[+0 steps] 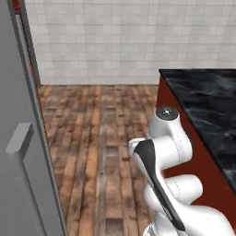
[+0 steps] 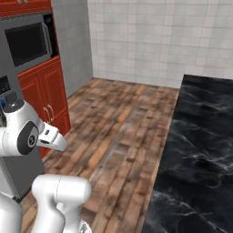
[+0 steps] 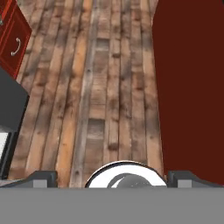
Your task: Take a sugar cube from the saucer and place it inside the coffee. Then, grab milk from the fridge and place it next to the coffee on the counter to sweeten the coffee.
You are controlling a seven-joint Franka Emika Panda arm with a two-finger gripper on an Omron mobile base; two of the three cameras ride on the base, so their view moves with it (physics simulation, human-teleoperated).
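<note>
Looking down the hand view, the two-finger gripper [image 3: 112,177] has its dark tips spread wide at the bottom corners, a round white, dark-rimmed shape showing between them, brown plank floor [image 3: 100,87] around it. The black white-veined marble counter [image 1: 207,106] over red cabinets runs down the right of the left base view. That tall grey slab with a bar handle [image 1: 18,138] on the left edge is probably the fridge [image 1: 20,193].

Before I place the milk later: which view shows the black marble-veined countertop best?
The right base view: the black white-veined countertop spreads wide across its right side. The left base view shows a narrower stretch above its red front. The hand view shows no top, just a red panel.
</note>
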